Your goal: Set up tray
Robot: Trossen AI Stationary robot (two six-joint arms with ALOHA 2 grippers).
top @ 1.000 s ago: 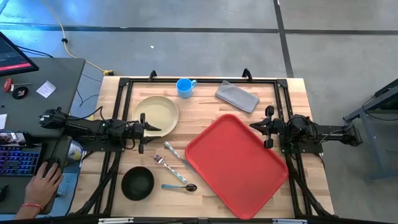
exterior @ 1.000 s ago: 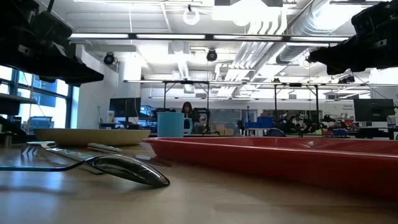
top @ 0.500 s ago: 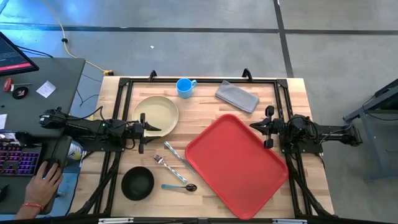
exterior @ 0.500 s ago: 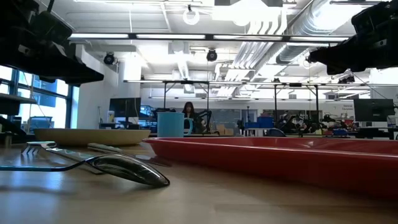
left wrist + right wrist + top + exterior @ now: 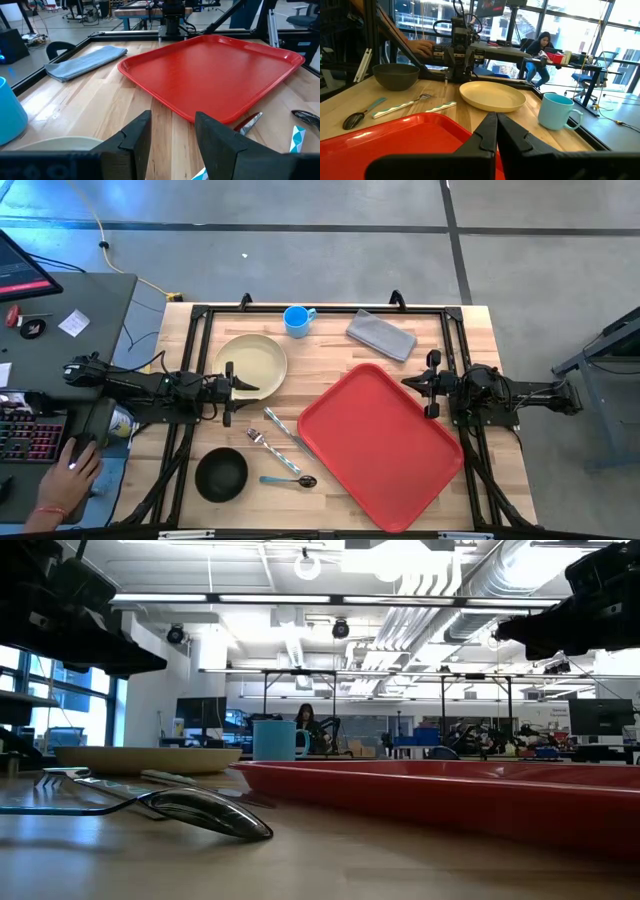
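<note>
The red tray (image 5: 380,442) lies flat and askew on the right half of the wooden table, also seen in the left wrist view (image 5: 215,65). My left gripper (image 5: 245,387) hovers open at the table's left, by the edge of a beige plate (image 5: 250,363); its fingers (image 5: 135,135) hold nothing. My right gripper (image 5: 412,382) hovers shut at the table's right, above the tray's far right edge, its closed fingers (image 5: 496,127) empty.
A blue cup (image 5: 297,320) and a grey folded cloth (image 5: 381,334) sit at the far edge. A black bowl (image 5: 221,474), a fork (image 5: 262,440), a knife (image 5: 285,430) and a spoon (image 5: 290,480) lie near left of the tray. A person's hand (image 5: 72,465) rests on the desk at left.
</note>
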